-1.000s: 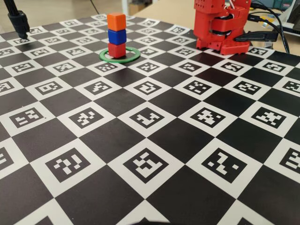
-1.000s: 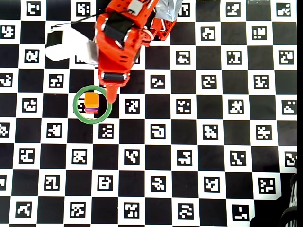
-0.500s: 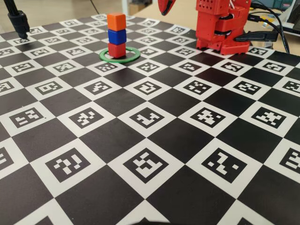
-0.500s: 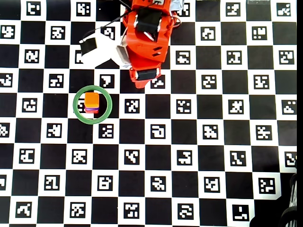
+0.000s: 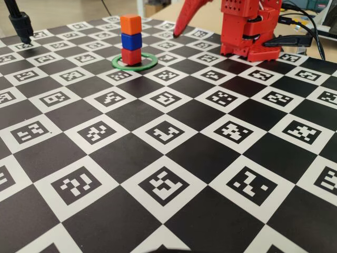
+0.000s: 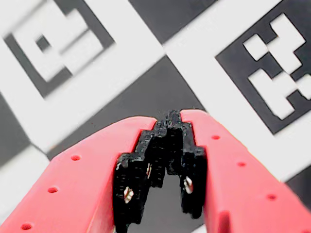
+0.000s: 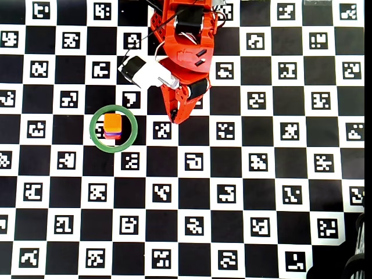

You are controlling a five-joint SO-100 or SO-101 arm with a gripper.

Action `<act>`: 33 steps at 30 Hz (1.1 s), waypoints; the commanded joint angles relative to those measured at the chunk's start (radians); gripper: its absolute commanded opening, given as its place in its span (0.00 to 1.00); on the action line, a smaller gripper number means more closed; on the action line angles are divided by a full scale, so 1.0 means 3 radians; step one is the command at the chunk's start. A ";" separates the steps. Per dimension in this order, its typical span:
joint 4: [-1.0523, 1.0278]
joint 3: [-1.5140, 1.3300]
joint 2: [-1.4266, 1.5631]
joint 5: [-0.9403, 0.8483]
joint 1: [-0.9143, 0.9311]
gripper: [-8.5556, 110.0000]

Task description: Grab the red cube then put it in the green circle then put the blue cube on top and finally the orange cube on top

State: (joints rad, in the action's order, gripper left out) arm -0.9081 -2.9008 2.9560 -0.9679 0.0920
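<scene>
The stack is finished: the red cube [image 5: 131, 56] sits inside the green circle [image 5: 135, 61], the blue cube [image 5: 131, 41] on it and the orange cube [image 5: 130, 24] on top, upright and aligned. Over the last second the arm has swung away from the tower, and the gripper [image 7: 174, 120] now points down at the table [image 5: 174, 174] to the right of the ring in the overhead view, its jaws pressed together and empty, so the task looks complete
</scene>
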 commanded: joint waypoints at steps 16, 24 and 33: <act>-0.0583 -0.0782 0.0787 -0.0926 -0.0266 0.02; -0.0833 -0.0926 0.1069 -0.0859 -0.0174 0.02; -0.1416 -0.0931 0.1345 -0.1191 -0.0240 0.03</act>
State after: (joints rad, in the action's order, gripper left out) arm -1.2885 -3.1293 3.3103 -1.2839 0.0276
